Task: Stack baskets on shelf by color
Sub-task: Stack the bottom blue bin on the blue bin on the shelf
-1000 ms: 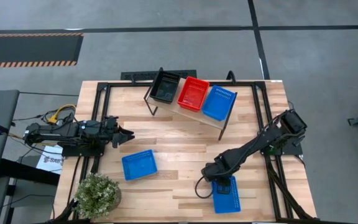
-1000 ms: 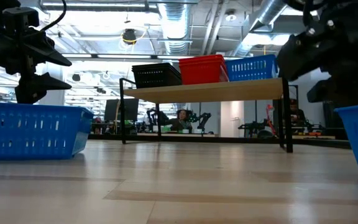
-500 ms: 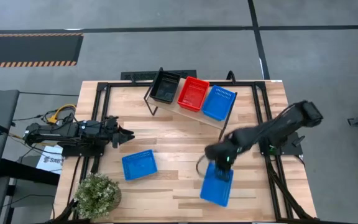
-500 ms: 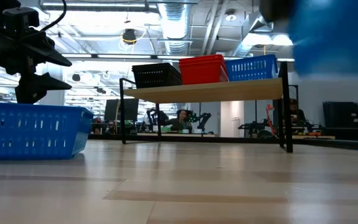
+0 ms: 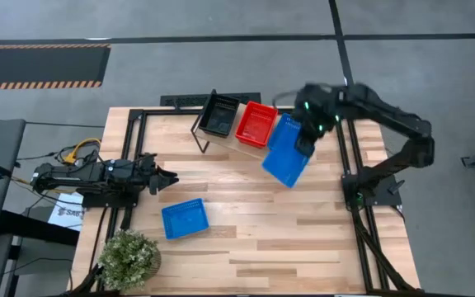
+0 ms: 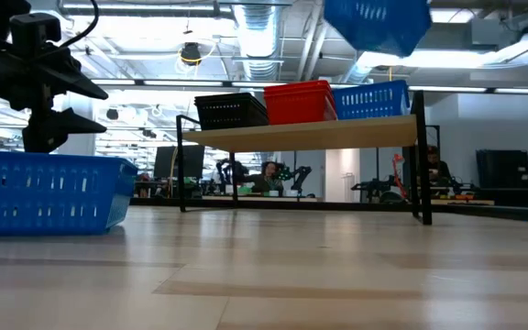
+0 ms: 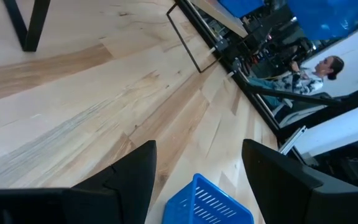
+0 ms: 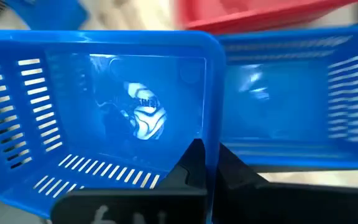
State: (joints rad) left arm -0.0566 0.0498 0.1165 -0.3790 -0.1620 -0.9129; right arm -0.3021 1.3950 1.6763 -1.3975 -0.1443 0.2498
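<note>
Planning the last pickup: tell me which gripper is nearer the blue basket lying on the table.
Left. The left gripper waits just beside the blue basket on the table; the right gripper is far off at the shelf.

The right end effector [image 5: 305,137] holds a blue basket [image 5: 284,158] raised beside the shelf [image 5: 258,150] — black [image 5: 219,114], red [image 5: 256,124] there; another blue basket [image 5: 184,219] lies on the table [image 5: 237,247].

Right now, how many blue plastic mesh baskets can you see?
3: one on the wooden shelf at its right end, one held aloft by the right gripper beside it, one on the table. Stacked ones may be hidden.
</note>
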